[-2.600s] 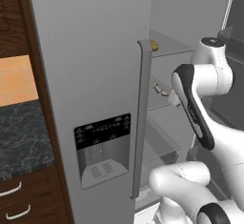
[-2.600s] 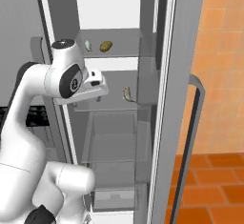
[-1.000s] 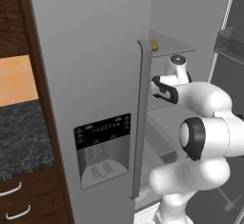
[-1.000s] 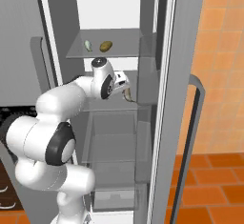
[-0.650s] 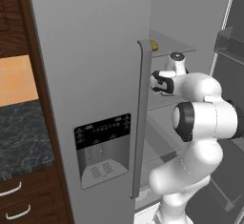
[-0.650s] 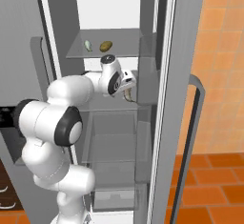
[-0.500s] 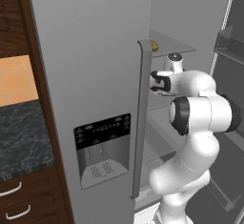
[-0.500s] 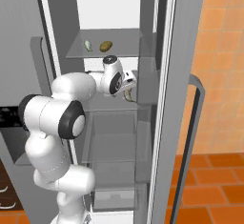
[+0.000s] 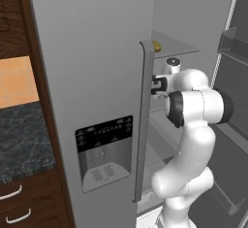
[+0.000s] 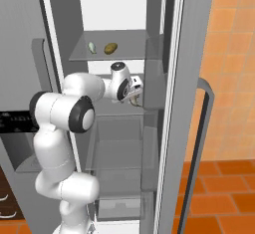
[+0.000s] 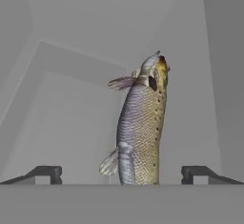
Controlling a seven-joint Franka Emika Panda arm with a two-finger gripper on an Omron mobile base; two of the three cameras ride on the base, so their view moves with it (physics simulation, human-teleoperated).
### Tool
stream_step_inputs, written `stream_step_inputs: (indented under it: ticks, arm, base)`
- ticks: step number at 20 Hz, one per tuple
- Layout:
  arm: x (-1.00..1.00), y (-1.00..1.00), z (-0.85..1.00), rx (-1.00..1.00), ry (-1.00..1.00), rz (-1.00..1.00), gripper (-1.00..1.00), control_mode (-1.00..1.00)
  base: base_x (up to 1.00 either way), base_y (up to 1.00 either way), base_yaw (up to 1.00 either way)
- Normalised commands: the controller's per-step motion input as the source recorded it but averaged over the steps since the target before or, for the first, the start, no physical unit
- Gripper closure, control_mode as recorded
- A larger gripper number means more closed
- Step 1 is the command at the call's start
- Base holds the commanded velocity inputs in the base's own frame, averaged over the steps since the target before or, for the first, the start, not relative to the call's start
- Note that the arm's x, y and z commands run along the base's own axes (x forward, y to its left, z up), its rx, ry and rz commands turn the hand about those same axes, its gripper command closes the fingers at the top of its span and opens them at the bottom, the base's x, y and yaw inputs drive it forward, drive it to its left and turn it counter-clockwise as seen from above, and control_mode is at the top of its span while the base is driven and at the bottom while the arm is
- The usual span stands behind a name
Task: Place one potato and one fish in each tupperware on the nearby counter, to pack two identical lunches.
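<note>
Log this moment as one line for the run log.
stage: reaching into fridge | tool: open, astride fish, not closed | upper shelf: potato beside second fish | fridge door: open beside arm

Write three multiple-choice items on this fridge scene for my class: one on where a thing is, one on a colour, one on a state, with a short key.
1. Where is the potato?
A. on the upper fridge shelf
B. in the bottom drawer
C. on the floor

2. What colour are the floor tiles?
A. blue
B. orange
C. white

3. How do the fingers stand around the fish?
A. shut on it
B. spread wide, one on each side
C. shut beside it

Key: 1 A, it lies on the upper shelf beside a second fish. 2 B, the right base view shows orange tiles. 3 B, the hand view shows clear gaps on both sides.
</note>
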Motion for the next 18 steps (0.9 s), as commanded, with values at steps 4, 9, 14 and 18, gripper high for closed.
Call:
stream_step_inputs:
  ticks: [4,9,14,18]
  arm:
    - [0.34,-0.02,-0.29,0.0,0.01,0.0,-1.0,-1.0]
    - [0.55,-0.05,0.01,0.0,0.01,0.0,-1.0,-1.0]
    - [0.17,-0.08,-0.13,0.0,0.01,0.0,-1.0,-1.0]
    - [0.0,-0.11,-0.5,0.0,0.03,-0.02,-1.0,-1.0]
  base:
    - [0.0,0.0,0.0]
    - [0.0,0.0,0.0]
    - [0.0,0.0,0.0]
    - [0.0,0.0,0.0]
